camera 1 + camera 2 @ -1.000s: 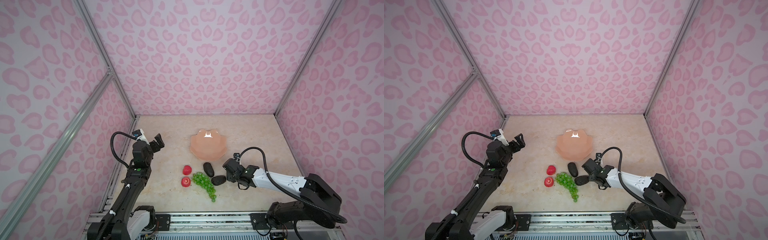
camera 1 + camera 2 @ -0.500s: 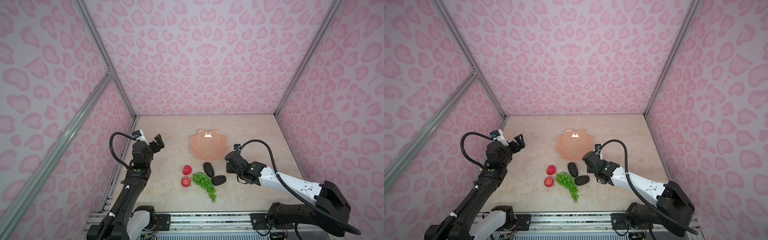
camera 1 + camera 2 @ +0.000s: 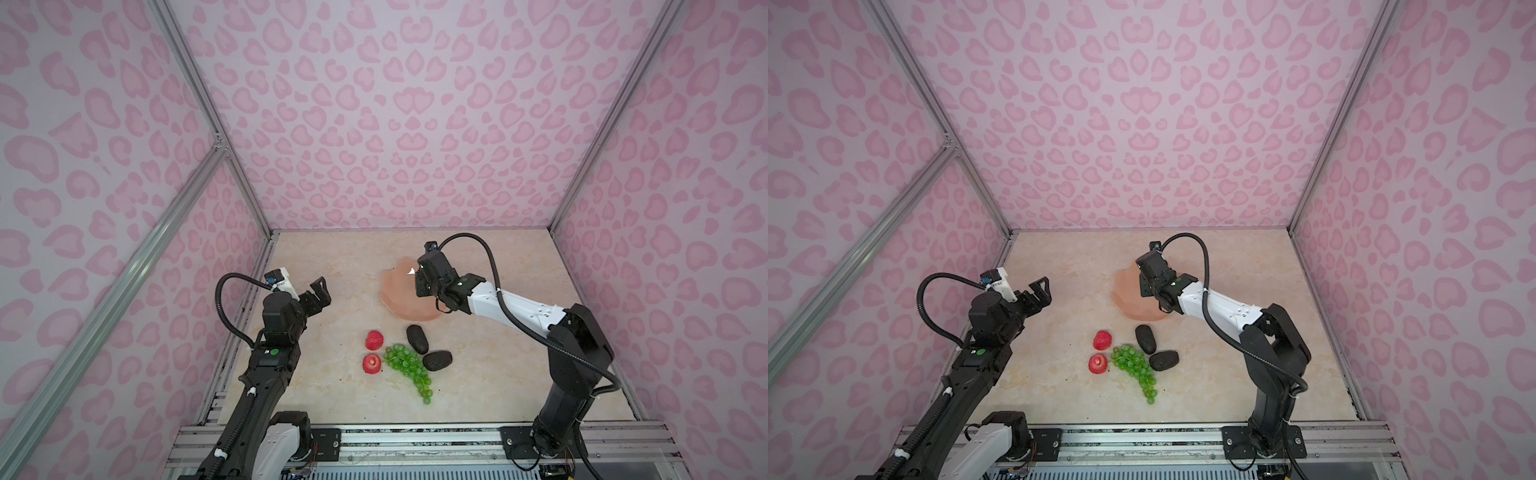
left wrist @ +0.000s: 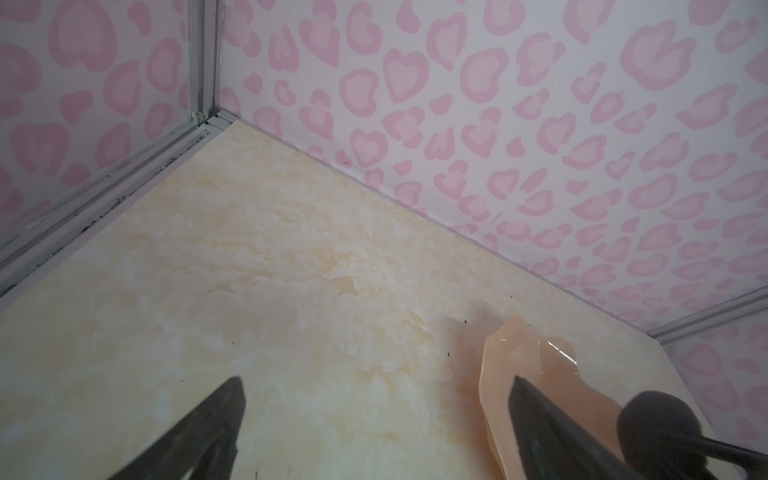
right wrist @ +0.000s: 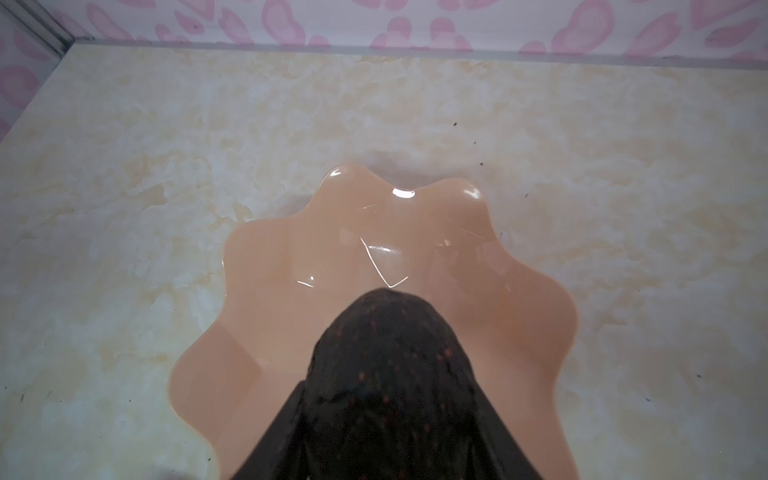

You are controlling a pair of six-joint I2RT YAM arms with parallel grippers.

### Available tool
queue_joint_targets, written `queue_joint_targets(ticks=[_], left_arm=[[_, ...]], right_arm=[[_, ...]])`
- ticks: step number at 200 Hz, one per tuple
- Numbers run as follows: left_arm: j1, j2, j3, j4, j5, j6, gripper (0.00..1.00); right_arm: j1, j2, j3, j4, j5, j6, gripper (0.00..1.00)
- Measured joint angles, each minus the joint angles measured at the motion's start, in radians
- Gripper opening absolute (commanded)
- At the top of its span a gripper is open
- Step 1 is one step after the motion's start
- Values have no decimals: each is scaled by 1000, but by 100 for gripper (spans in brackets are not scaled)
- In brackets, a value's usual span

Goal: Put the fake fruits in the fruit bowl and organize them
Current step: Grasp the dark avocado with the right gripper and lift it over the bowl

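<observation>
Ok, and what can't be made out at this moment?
- Dark rough oval avocado clamped in the right gripper: hidden under that arm's wrist in both top views.
- Shallow glossy peach-pink scalloped bowl: partly covered by the right arm in both top views, by the avocado in the right wrist view, cut off by the frame edge in the left wrist view.
- Whether the avocado touches the bowl: cannot tell in any view.

Bare tabletop (image 3: 353, 270) left of bowl (image 3: 397, 299)
</observation>
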Motion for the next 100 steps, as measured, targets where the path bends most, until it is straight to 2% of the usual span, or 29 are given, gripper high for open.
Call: queue_joint_targets(ticks=[42,73,100], left_arm=[[-11,-60,-4,-82,39,2,99],[-40,-60,-6,-132,53,8,98],[-93,-24,-19,-142,55,0,97]], right_arm=[[-15,163,60,-4,-61,-24,34],[-32,222,64,-17,-87,-23,37],[-37,242,76,-8,-97,-24,47]])
